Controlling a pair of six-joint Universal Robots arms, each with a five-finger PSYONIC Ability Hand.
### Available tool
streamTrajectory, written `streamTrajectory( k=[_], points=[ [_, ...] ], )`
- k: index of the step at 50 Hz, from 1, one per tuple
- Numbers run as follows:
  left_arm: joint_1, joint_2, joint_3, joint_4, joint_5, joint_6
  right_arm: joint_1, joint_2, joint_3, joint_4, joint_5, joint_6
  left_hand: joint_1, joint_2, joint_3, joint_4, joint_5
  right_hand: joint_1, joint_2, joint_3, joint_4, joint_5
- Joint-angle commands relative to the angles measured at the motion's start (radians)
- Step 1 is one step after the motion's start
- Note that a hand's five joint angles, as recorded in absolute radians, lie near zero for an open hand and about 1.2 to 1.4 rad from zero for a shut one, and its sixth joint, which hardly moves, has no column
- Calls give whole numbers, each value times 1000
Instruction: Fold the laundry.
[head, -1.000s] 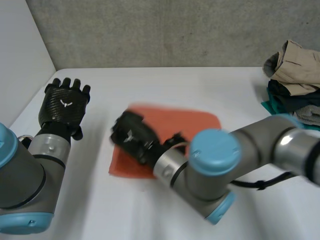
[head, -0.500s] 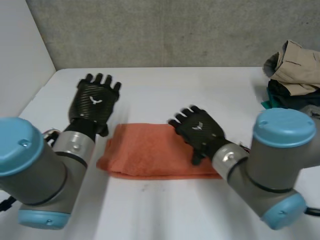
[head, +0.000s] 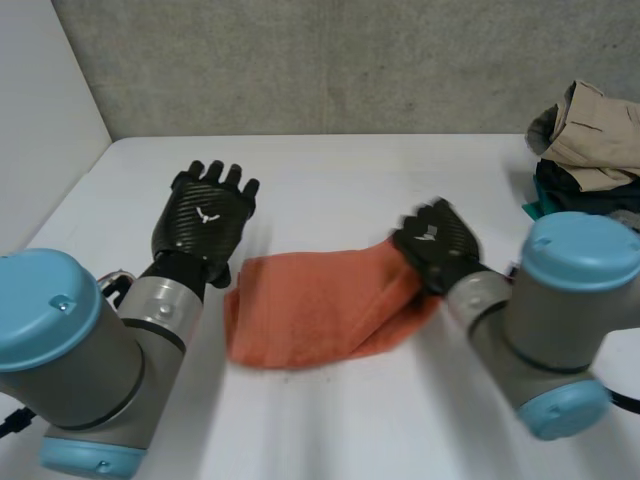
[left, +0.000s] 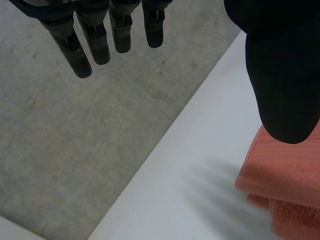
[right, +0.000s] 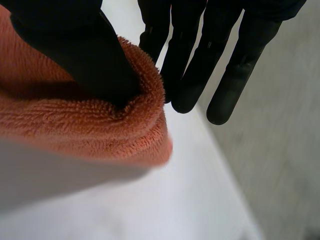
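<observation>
1. Now, nearest me, the orange towel (head: 310, 305) lies folded on the white surface (head: 330, 180) between the two arms, its right end raised.
2. My right robot hand (head: 437, 245) pinches that right end, thumb pressed into the nap against straight fingers (right: 185, 60).
3. My left robot hand (head: 205, 215) hovers spread and empty just beside the towel's left end.
4. I judge the terry soft, light and floppy, so it will sag; I'd take hold at corners, not the middle.
5. Farther off, at the right edge, waits a heap of clothes (head: 585, 150).
</observation>
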Motion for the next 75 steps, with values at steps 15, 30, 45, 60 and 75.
streamTrajectory(
  k=[15, 30, 45, 60, 75],
  points=[
    [100, 90, -18, -32, -76, -78, 275, 166, -48, -187, -259, -54, -13, -25, -31, -25, -44, -867, -981, -1016, -1026, -983],
    [-111, -144, 230, -72, 28, -231, -73, -95, -48, 131, -169, 712, 5, -7, -13, -7, -27, -867, -981, -1016, -1026, -983],
    [-136, -408, 433, -466, -243, -325, -61, 230, -390, 451, -268, 724, 34, 22, 16, 22, 3, -867, -981, -1016, -1026, -983],
    [-127, -352, 297, -436, -254, -234, 60, 400, -548, 538, -184, 651, 19, 8, 1, 7, -12, -867, -981, -1016, -1026, -983],
    [-119, -106, 312, -359, -164, -234, 77, 112, -368, 371, -72, 482, 16, 5, -2, 5, -15, -867, -981, -1016, -1026, -983]
  ],
)
